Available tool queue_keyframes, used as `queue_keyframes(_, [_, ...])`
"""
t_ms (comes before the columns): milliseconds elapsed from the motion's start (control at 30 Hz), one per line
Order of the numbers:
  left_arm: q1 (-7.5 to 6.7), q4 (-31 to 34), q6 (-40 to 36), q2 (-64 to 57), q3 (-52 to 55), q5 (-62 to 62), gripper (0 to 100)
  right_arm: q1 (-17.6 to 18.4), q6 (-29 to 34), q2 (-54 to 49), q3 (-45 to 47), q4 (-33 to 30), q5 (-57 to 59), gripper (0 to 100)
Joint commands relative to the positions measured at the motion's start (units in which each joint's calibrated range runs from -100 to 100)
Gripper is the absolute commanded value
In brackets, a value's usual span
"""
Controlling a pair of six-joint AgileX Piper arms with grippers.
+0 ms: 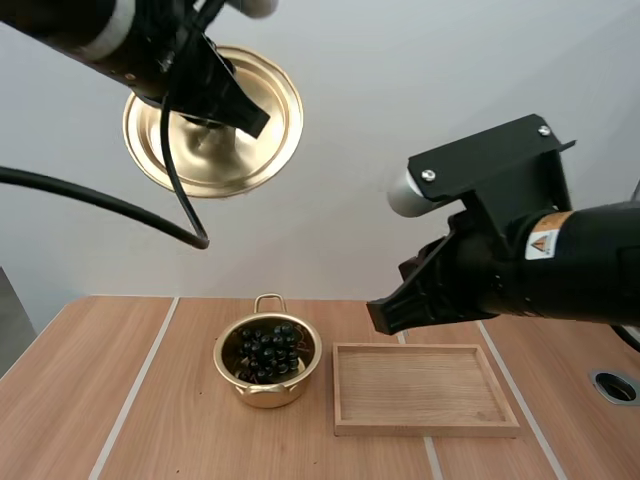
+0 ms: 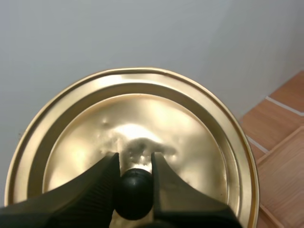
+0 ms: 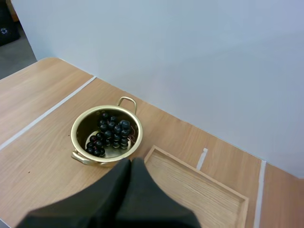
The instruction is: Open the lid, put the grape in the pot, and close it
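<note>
Open gold pot (image 1: 267, 363) on table, dark grapes (image 1: 268, 351) inside, gold lid (image 1: 215, 125) held aloft by its knob

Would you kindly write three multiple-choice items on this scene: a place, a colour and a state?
1. Where are the grapes? A) in the pot B) beside the pot C) on the lid
2. What colour is the knob on the lid? A) gold B) black C) white
3. How is the left hand? A) open B) shut on nothing C) shut on the knob
Answers: 1 A, the bunch lies inside the pot; 2 B, the knob is dark; 3 C, it pinches the knob.
</note>
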Motion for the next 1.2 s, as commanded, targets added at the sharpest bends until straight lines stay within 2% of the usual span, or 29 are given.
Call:
queue_keyframes(0, [-0.14,-5.06,3.03,4.85,6.92,0.00,0,-3.58,0.04,-8.61,-0.03,-0.36,6.73,0])
queue_keyframes(133, [-0.14,-6.51,5.41,7.81,15.78,-0.65,0,-4.83,0.04,-11.17,-0.03,-0.26,8.68,0])
queue_keyframes(433, [-0.14,-10.48,14.44,17.43,31.16,-13.57,0,-4.93,-0.24,-12.04,-0.03,-0.26,9.34,0])
queue_keyframes(733, [-0.14,-11.74,17.19,26.97,34.41,-20.63,0,-4.93,-0.24,-12.04,-0.03,-0.26,9.34,0])
queue_keyframes(1167, [-0.14,-13.24,20.69,32.21,40.05,-31.20,0,-4.93,-0.24,-12.04,-0.03,-0.26,9.34,0])
